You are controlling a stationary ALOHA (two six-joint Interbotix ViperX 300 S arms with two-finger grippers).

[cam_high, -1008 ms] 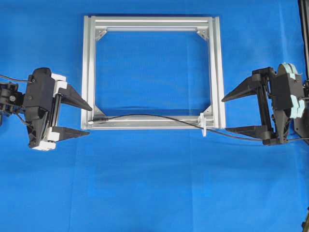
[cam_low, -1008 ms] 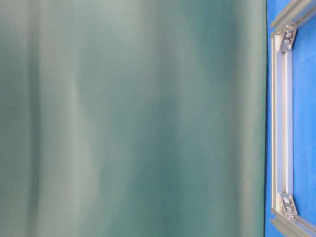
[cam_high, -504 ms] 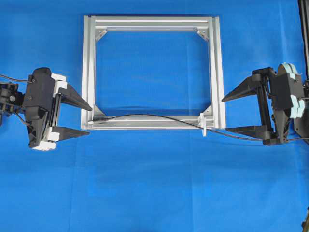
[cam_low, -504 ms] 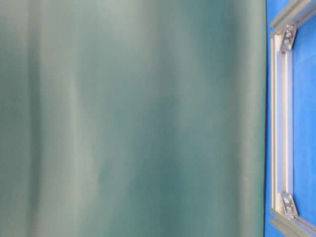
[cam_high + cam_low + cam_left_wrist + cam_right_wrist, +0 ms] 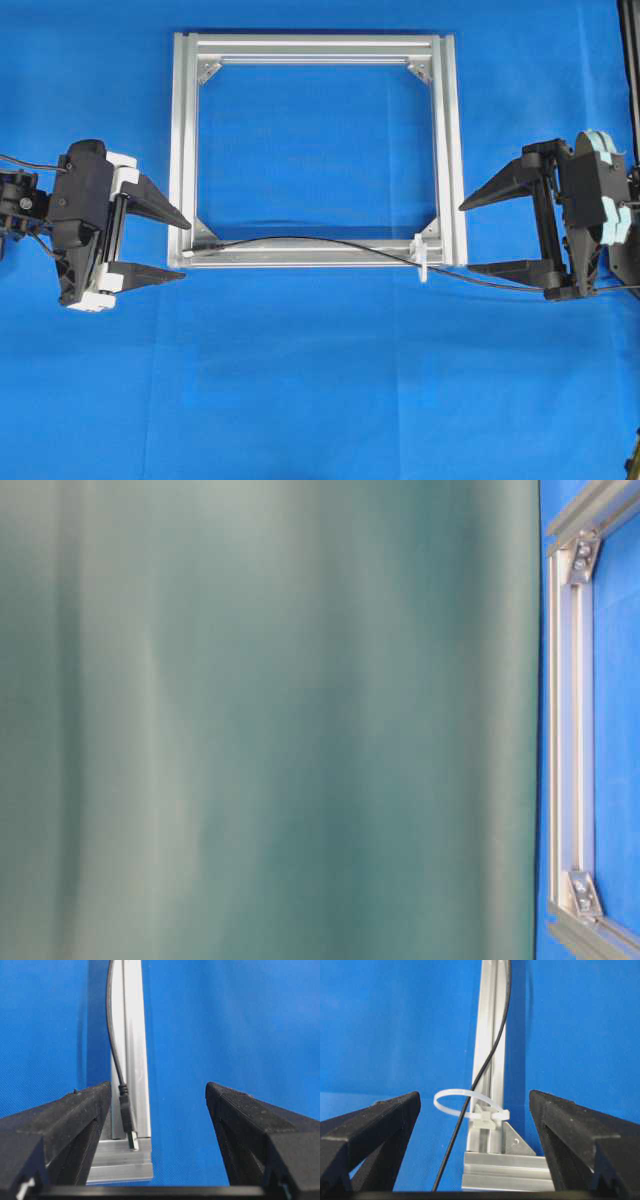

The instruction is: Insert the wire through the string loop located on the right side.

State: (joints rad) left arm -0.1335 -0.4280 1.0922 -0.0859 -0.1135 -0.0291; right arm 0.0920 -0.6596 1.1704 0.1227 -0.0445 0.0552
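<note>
Both matte black grippers, left gripper point(image 5: 185, 245) and right gripper point(image 5: 465, 237), gape empty beside the frame. One thin, glossy black wire point(image 5: 487, 1065) passes through the flat white plastic string loop point(image 5: 455, 1102) at the ribbed aluminium frame point(image 5: 310, 48)'s right near corner. Its cylindrical plug point(image 5: 127, 1112) rests on the left end of that rail.

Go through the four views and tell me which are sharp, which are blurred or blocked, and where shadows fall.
Overhead view: evenly lit and sharp, the frame casting only a faint shadow. Table-level view: almost filled by a blurred grey-green surface, only a strip of frame at right. Left wrist view: the wire is sharp, the left claw too. Right wrist view: the string loop is crisp, a shadow right of the rail.
</note>
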